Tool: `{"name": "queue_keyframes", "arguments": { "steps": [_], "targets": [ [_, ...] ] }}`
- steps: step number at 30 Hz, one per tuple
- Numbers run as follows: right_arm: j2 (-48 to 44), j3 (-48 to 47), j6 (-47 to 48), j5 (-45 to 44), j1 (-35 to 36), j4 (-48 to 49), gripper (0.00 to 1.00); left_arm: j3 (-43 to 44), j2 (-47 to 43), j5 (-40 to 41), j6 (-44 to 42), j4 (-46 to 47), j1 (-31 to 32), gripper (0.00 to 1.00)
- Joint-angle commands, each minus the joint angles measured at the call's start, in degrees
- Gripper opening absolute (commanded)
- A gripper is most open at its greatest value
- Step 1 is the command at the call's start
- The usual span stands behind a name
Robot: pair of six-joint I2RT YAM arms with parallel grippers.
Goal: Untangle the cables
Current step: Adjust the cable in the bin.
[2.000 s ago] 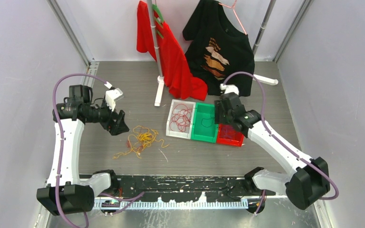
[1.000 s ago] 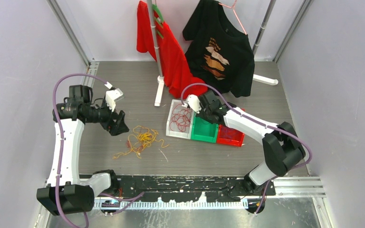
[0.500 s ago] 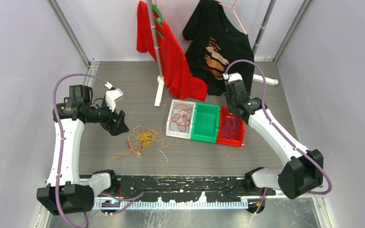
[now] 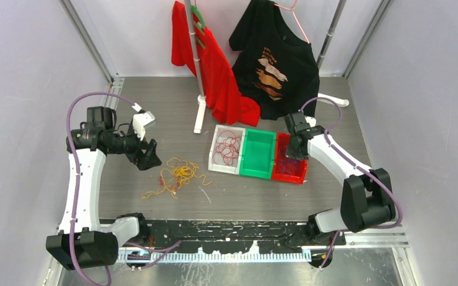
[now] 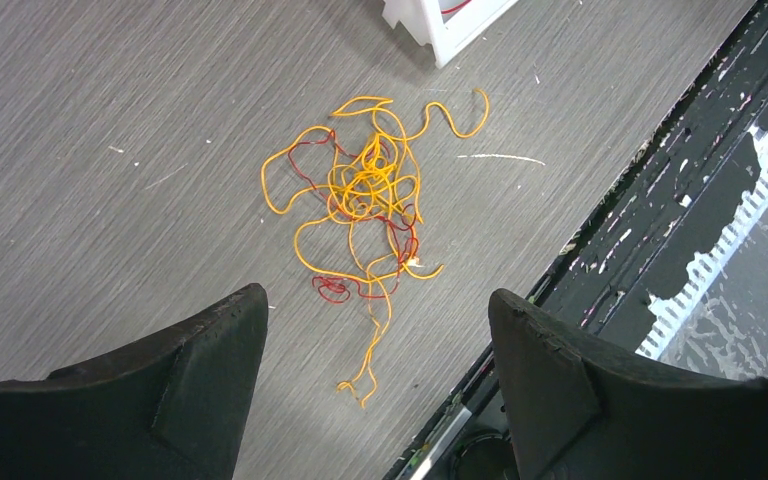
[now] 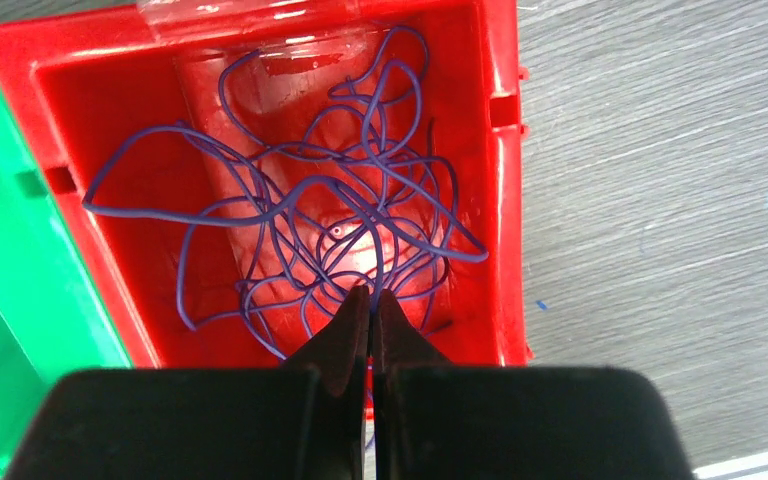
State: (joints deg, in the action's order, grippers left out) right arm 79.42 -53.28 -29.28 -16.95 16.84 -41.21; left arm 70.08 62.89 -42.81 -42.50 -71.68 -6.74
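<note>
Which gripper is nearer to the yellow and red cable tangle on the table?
Left. The left gripper hovers open just beside the tangle, on its left. The right gripper is far off to the right, down in the red bin, closed on purple cables.

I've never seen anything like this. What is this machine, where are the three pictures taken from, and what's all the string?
Two white robot arms are bolted to a grey table. One picture looks down from above; the other two come from cameras on each wrist. A tangle of thin yellow and red cables lies on the table, in front of the open, empty left end effector. The right end effector is closed inside a red plastic bin of thin purple cables; whether it pinches one is unclear.
</note>
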Motion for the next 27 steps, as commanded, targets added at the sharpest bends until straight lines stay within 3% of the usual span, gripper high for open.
{"name": "queue_keyframes", "arguments": {
  "steps": [1,5,8,11,16,27],
  "targets": [
    [1.99,-2.02,-2.83,3.57,-1.00,2.93,0.01,0.41,-0.58,-1.12,-0.96,0.00,0.23,0.81],
    [4.13,-1.10,-2.45,5.43,-1.01,4.48,0.02,0.23,-0.38,-1.35,-0.76,0.36,0.24,0.81],
    [4.25,-0.46,-2.02,7.10,-1.01,5.46,0.16,-0.04,-0.08,-1.27,-0.81,0.32,0.24,0.81],
    [2.23,-1.23,-1.14,6.20,-1.01,4.77,0.38,-0.13,0.53,-0.98,-1.22,0.42,0.23,0.81],
    [-3.86,-3.14,0.94,5.79,-1.02,2.15,0.54,0.69,1.42,-1.28,-1.36,-0.54,0.24,0.81],
    [-10.75,-5.40,3.19,9.17,-1.89,-0.14,0.61,1.19,1.05,-1.83,-1.90,-0.88,0.24,0.81]
  ]
}}
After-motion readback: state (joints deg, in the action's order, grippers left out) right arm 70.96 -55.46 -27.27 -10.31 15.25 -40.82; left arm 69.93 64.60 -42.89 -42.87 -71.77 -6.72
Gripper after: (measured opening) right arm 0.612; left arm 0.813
